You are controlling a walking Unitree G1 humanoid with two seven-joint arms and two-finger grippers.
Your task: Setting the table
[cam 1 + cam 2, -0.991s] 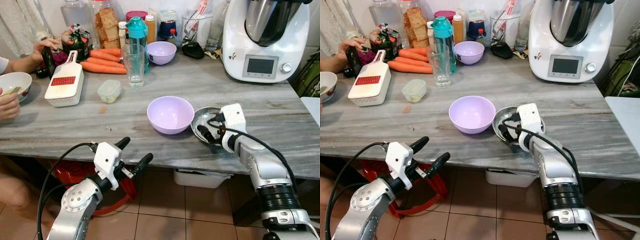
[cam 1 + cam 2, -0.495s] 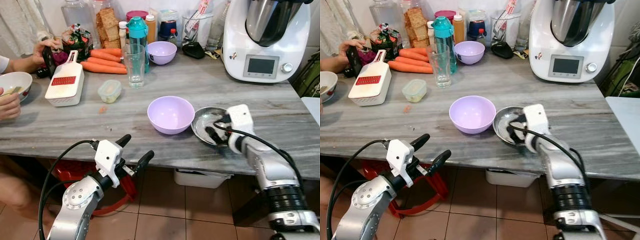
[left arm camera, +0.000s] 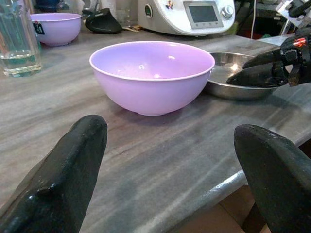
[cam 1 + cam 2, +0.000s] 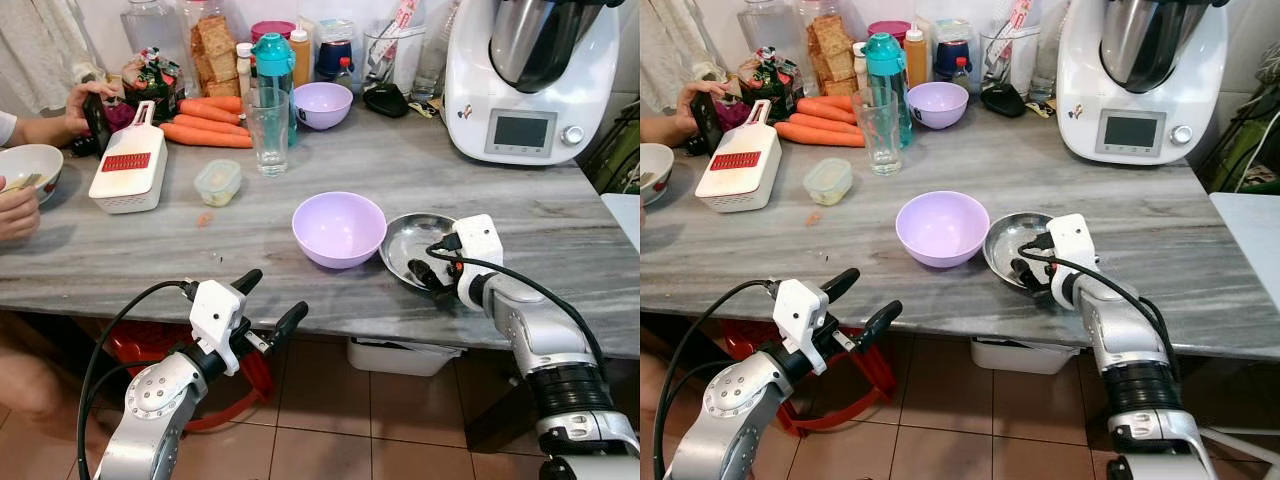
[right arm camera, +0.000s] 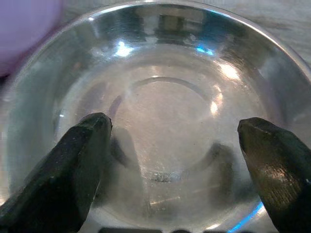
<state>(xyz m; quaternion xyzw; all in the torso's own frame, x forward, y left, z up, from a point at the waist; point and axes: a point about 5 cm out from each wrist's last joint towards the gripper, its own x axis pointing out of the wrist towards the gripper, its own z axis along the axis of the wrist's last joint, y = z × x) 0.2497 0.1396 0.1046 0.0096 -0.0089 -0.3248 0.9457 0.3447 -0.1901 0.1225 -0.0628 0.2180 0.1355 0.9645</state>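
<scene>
Right pincer (image 4: 428, 272) hangs spread wide over the steel dish (image 4: 408, 244), gripping nothing; left pincer (image 4: 266, 303) waits open just off the bench (image 4: 520, 210) edge. Dish and purple bowl (image 4: 339, 228) sit side by side near the front edge. Early days, I'd say.

Carrots (image 4: 205, 125), a white grater (image 4: 130, 170) and a kitchen machine (image 4: 530, 75) sit on the counter (image 4: 150, 250).
</scene>
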